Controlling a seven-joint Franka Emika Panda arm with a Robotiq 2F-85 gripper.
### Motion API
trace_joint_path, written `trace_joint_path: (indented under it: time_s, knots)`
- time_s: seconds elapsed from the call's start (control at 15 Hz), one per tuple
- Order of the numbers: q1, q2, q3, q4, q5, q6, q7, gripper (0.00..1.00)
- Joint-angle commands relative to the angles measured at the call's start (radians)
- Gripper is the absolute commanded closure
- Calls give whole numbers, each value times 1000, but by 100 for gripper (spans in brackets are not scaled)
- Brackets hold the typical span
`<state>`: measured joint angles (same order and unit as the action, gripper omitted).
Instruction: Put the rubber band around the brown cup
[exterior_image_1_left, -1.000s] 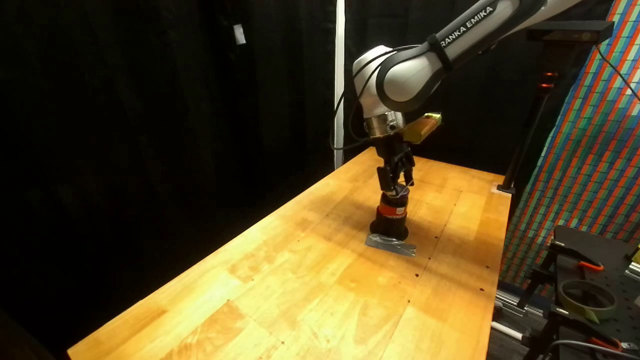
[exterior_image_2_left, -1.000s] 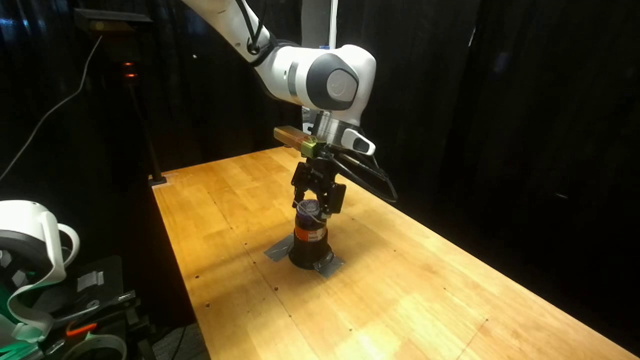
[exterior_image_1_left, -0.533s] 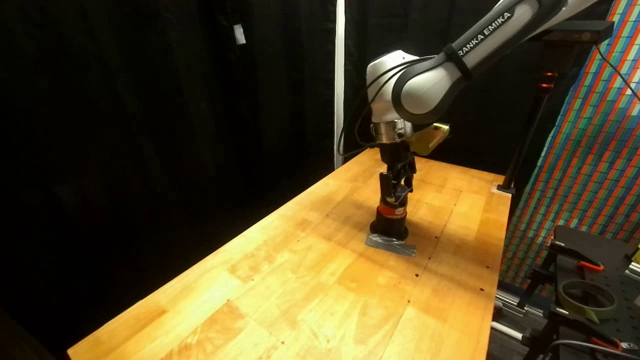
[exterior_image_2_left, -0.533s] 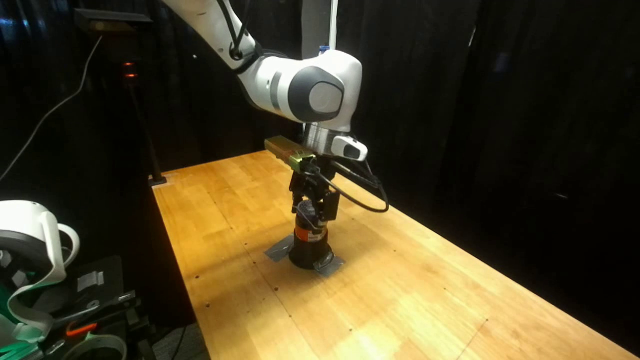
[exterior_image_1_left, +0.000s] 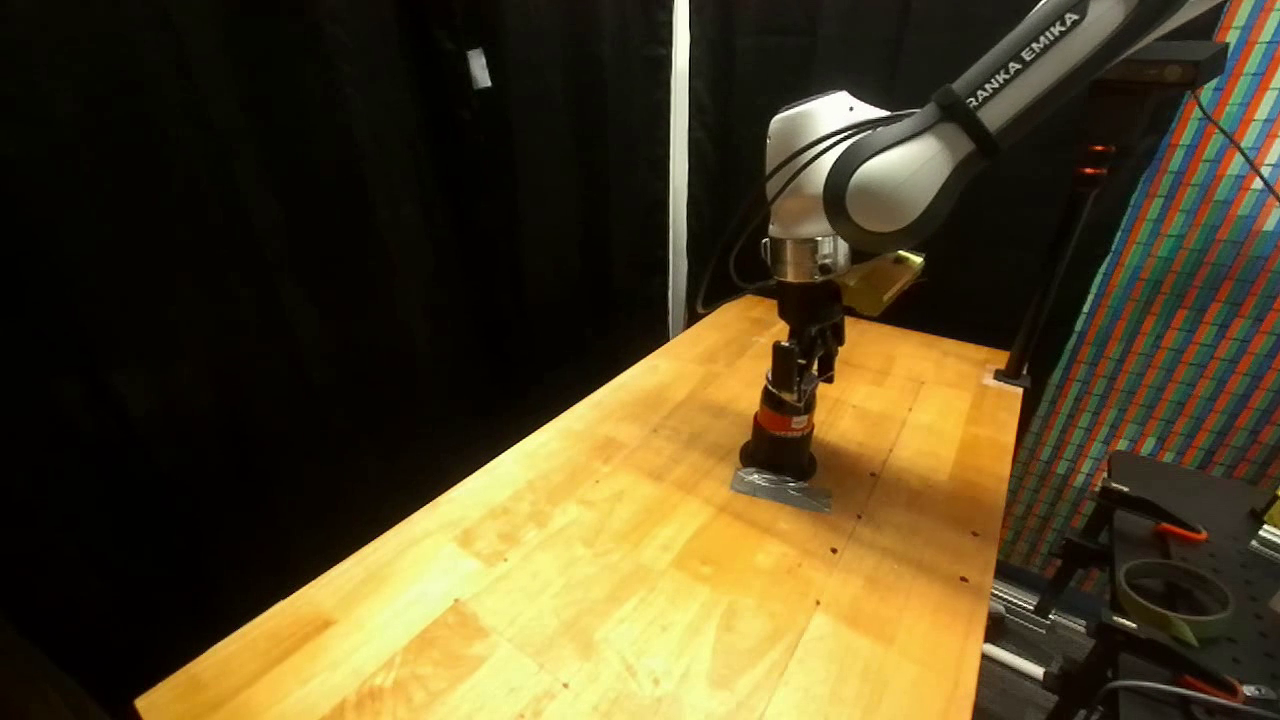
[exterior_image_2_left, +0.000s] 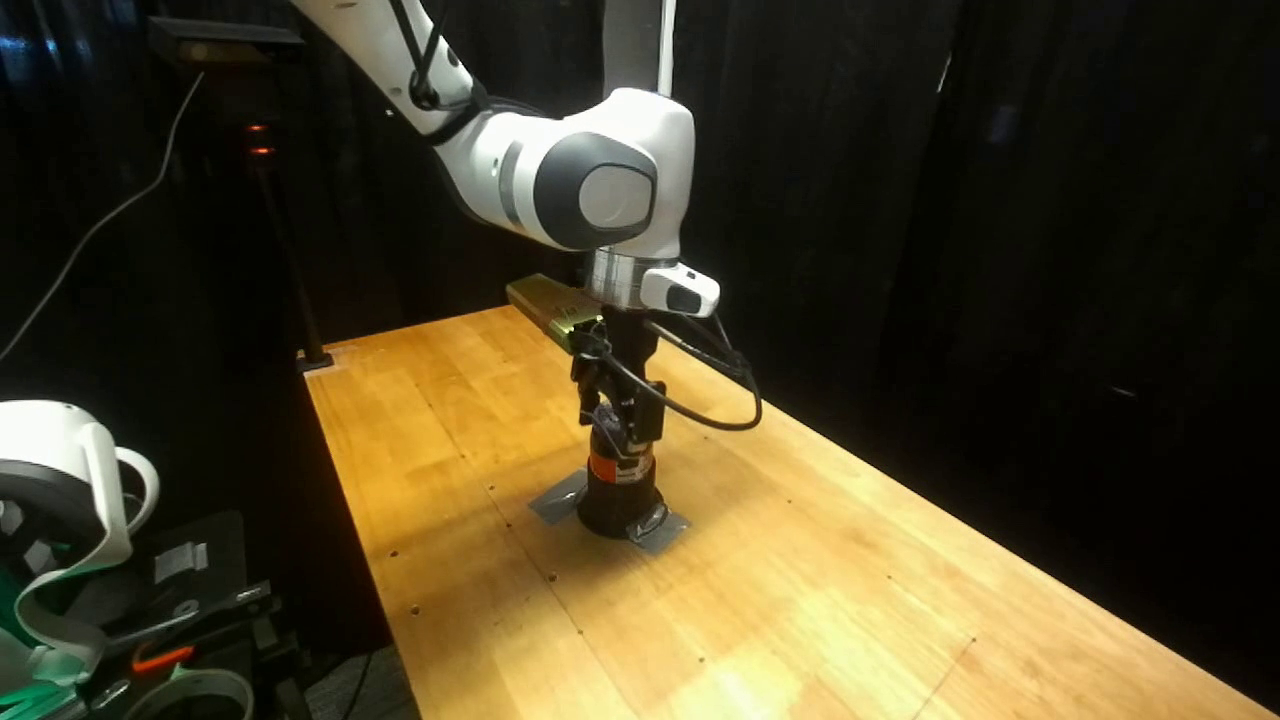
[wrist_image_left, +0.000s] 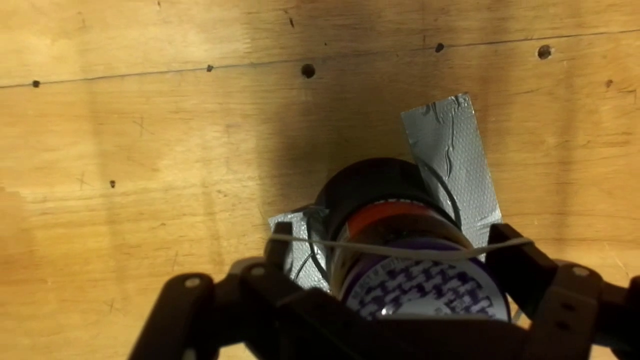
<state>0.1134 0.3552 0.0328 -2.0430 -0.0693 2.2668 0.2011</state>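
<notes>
Black curtains (exterior_image_1_left: 330, 250) hang at the back, and in an exterior view a multicoloured sheet (exterior_image_1_left: 1190, 300) fills the edge. The wooden table (exterior_image_1_left: 640, 570) is dotted with small dark holes. Over it is the white arm (exterior_image_2_left: 615, 195), with the gripper (wrist_image_left: 392, 247) pointing down at the cup (exterior_image_2_left: 621, 468). The 2 fingers (wrist_image_left: 517, 265) are spread apart at opposite sides of the cup's top; I cannot tell whether they touch it. The cup stands upright in a flared black base (exterior_image_2_left: 606, 512) on the table, an orange-red stripe around it and a purple-and-white pattern on top. From the base, 2 strips of tape (wrist_image_left: 457, 165) reach onto the wood. The thin, pale band (wrist_image_left: 420, 254) is stretched from fingertip to fingertip, crossing the cup's top in the wrist view; whether it goes fully around the cup cannot be told.
</notes>
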Motion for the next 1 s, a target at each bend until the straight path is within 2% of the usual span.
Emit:
trace_joint_path:
  time_s: [0.0, 0.27, 0.93]
  knots:
    - [-3, -85, -8, -84, -9, 7, 3, 0]
    - [-3, -103, -10, -126, -13, 39, 12, 0]
    - [42, -82, -40, -212, -133, 299, 159, 0]
